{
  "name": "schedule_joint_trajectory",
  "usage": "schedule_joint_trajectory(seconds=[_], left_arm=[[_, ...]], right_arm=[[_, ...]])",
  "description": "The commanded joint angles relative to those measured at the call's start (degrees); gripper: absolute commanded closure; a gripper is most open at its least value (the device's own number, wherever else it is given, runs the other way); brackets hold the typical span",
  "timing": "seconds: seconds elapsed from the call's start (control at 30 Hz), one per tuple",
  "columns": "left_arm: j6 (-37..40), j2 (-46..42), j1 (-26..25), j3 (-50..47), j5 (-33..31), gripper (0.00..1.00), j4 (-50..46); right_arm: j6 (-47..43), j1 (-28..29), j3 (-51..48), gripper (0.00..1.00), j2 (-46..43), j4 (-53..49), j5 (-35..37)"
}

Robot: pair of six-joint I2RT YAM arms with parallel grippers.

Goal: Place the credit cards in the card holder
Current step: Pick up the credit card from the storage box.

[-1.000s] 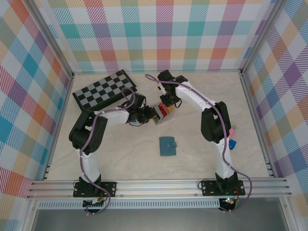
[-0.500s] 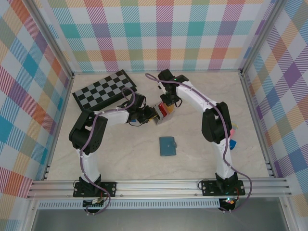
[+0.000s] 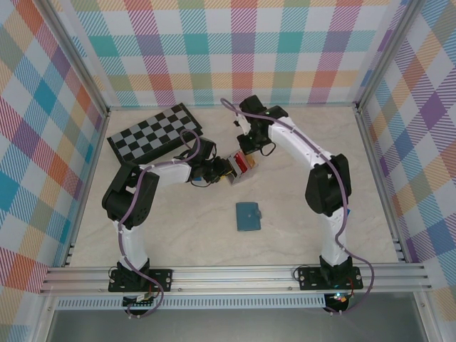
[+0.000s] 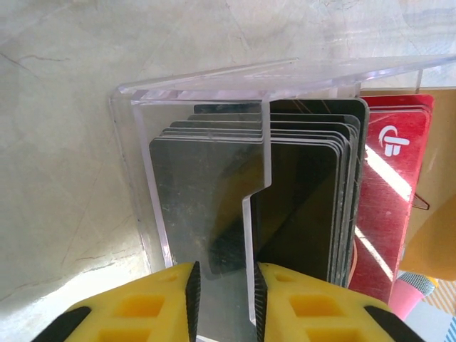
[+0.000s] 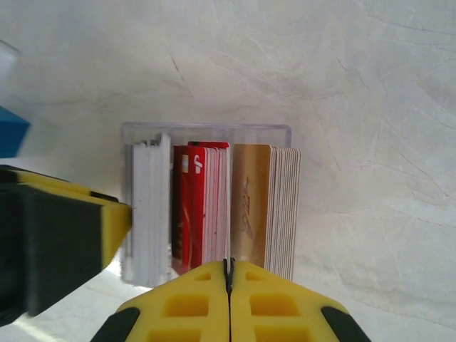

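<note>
At the table's centre in the overhead view, the card holder (image 3: 242, 165) stands at 12 o'clock from the wallet (image 3: 249, 216). The left gripper (image 3: 225, 170) braces its 9 o'clock side, while the right gripper (image 3: 247, 145) hangs just at its 12 o'clock, the right arm's elbow having swung out toward 3 o'clock. In the left wrist view, yellow fingers (image 4: 160, 299) pinch the holder's clear wall at a narrow gap, with black cards (image 4: 299, 192) and a red card (image 4: 388, 192) behind. In the right wrist view, the fingertips (image 5: 192, 303) have just closed fully on nothing above the upright credit cards (image 5: 201, 206), so a card has probably just been slotted in.
</note>
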Motion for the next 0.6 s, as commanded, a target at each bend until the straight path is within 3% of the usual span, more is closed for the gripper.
schedule_joint_trajectory(seconds=[0.0, 0.1, 0.33, 0.47, 0.57], left_arm=[[1.78, -2.00, 0.57, 0.16, -1.57, 0.70, -6.00], [1.76, -4.02, 0.61, 0.07, -2.02, 0.64, -6.22], [-0.24, -13.53, 0.32, -4.91, -1.78, 0.40, -2.36], [-1.34, -17.66, -0.25, -6.76, 4.49, 0.28, 3.12], [-8.62, -17.32, -0.52, -9.47, 11.75, 0.26, 16.42]], right_arm=[[3.98, -0.93, -1.15, 0.96, -5.28, 0.83, -6.09], [7.40, -2.26, -6.01, 0.96, -9.81, 5.44, -10.19], [20.47, -6.80, -23.44, 0.96, -23.58, 19.94, -17.94], [29.39, -8.82, -33.72, 0.96, -30.60, 28.11, -24.81], [36.30, -8.87, -40.26, 0.95, -34.17, 34.82, -28.37]])
